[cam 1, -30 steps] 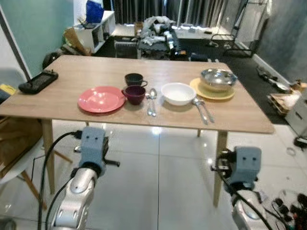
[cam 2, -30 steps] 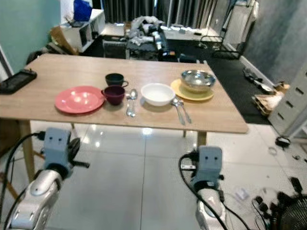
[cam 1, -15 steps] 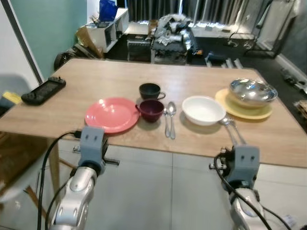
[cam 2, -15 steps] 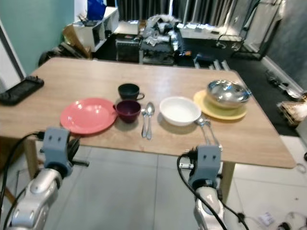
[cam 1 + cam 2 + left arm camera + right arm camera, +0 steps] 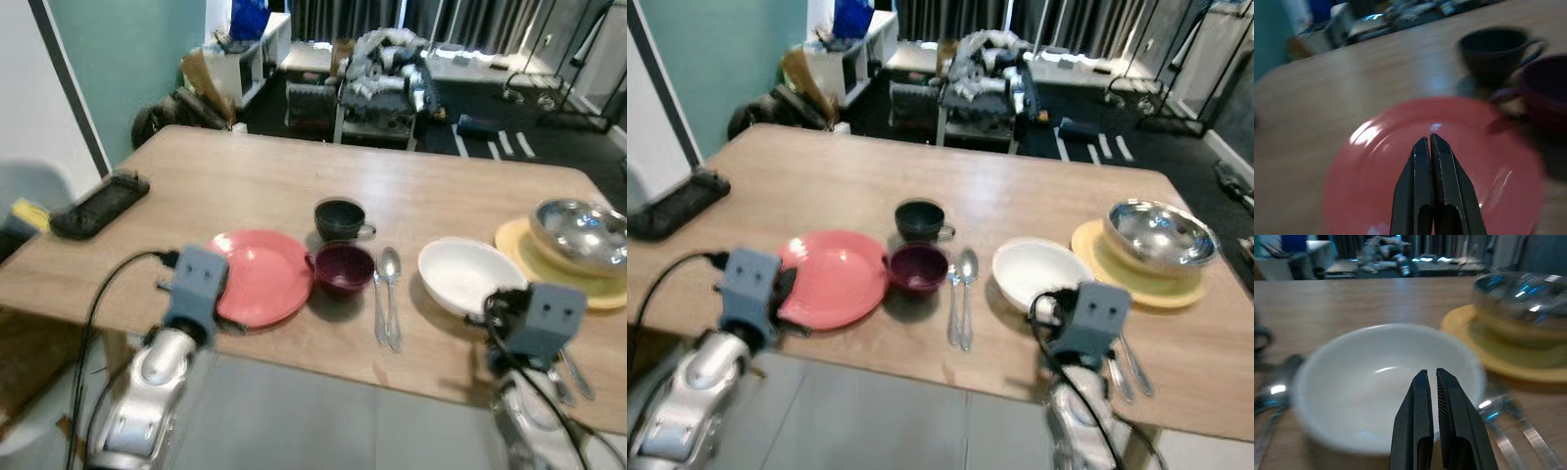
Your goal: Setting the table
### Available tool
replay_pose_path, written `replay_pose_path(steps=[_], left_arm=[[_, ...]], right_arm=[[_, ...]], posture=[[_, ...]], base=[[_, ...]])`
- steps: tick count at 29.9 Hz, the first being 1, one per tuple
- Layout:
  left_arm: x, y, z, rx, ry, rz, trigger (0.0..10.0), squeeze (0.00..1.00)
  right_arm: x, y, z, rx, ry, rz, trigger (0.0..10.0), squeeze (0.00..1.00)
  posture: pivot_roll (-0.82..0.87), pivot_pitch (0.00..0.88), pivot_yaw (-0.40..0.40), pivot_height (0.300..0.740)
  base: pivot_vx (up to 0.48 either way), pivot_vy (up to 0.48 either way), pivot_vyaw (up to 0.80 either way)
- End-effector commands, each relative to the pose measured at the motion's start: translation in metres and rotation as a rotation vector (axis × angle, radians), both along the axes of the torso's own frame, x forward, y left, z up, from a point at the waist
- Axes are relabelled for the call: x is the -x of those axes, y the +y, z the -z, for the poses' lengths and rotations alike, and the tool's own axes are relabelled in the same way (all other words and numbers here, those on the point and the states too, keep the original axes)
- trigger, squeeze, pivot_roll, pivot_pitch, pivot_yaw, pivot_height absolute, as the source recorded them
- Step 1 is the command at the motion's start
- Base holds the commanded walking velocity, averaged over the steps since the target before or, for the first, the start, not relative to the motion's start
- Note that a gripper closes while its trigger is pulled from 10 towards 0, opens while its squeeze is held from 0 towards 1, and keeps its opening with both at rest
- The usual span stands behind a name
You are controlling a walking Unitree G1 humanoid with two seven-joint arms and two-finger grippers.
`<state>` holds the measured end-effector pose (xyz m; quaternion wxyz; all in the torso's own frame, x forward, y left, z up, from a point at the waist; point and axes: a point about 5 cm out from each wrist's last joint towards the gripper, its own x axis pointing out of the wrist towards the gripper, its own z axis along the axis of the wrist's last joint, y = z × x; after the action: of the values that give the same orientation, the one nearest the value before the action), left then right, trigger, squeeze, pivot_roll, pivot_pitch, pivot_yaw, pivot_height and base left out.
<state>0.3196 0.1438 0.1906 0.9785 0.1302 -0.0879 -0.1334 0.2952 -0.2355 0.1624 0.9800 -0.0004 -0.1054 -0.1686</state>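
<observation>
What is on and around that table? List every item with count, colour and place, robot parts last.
Table: one, light wood, ahead of the robot.
Plate: one, pink, near edge, robot's left.
Cup: one, maroon, touching the pink plate's right rim.
Mug: one, dark, behind the maroon cup.
Spoons: two, silver, side by side right of the maroon cup.
Bowl: one, white, right of the spoons.
Yellow plate: one, far right.
Metal bowl: one, silver, on the yellow plate.
Cutlery: silver, near edge, right of the white bowl; count unclear.
Black device: one, table's left edge.
Left gripper: shut, over the pink plate.
Right gripper: nearly shut, before the white bowl.
</observation>
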Motion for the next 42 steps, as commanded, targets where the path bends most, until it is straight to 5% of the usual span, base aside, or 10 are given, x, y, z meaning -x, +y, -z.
replay_pose_path(steps=[1,7,13,23,24,25,26,36,37,42], left_arm=[[0.003,0.004,0.003,-0.038,0.017,-0.004,10.0,0.0],[0.003,0.004,-0.005,-0.049,0.014,0.057,10.0,0.0],[0.011,0.003,-0.013,-0.09,0.078,0.294,10.0,0.0],[0.006,0.006,-0.006,-0.195,0.135,0.395,10.0,0.0],[0.006,0.005,-0.006,-0.199,0.138,0.404,10.0,0.0],[0.006,0.004,-0.006,-0.202,0.14,0.408,10.0,0.0],[0.005,0.003,-0.007,-0.204,0.138,0.412,10.0,0.0],[0.002,-0.012,-0.02,-0.241,0.102,0.516,10.0,0.0],[0.002,-0.014,-0.026,-0.259,0.093,0.559,10.0,0.0],[0.002,-0.017,-0.034,-0.298,0.102,0.675,10.0,0.0]], right_arm=[[0.001,-0.001,0.003,-0.007,0.014,0.01,10.0,0.0],[-0.001,-0.001,0.001,0.108,0.042,-0.019,10.0,0.0],[-0.007,0.004,-0.005,0.212,0.089,-0.124,10.0,0.0],[-0.016,-0.004,0.01,0.144,0.227,-0.159,10.0,0.0],[-0.017,-0.004,0.011,0.134,0.235,-0.168,10.0,0.49],[-0.018,-0.004,0.011,0.129,0.242,-0.173,10.0,0.49],[-0.019,-0.005,0.012,0.103,0.254,-0.175,10.0,1.0],[-0.03,-0.024,0.003,0.033,0.276,-0.08,10.0,1.0],[-0.03,-0.028,0.0,0.035,0.26,-0.063,10.0,0.0],[-0.028,-0.039,0.0,0.049,0.28,-0.007,10.0,0.0]], posture=[[0.11,0.072,0.068,0.74],[0.12,0.07,0.065,0.74],[0.12,0.067,0.056,0.74],[0.12,0.073,0.046,0.74],[0.12,0.077,0.047,0.74],[0.12,0.077,0.047,0.74],[0.12,0.08,0.044,0.74],[0.11,0.09,0.034,0.74],[0.11,0.094,0.032,0.74],[0.11,0.1,0.03,0.74]], base=[[0.0,0.0,0.0],[0.0,0.0,0.0],[0.0,0.0,0.0],[0.0,0.0,0.0],[0.0,0.0,0.0],[0.0,0.0,0.0],[0.0,0.0,0.0],[0.0,0.0,0.0],[0.0,0.0,0.0],[0.0,0.0,0.0]])
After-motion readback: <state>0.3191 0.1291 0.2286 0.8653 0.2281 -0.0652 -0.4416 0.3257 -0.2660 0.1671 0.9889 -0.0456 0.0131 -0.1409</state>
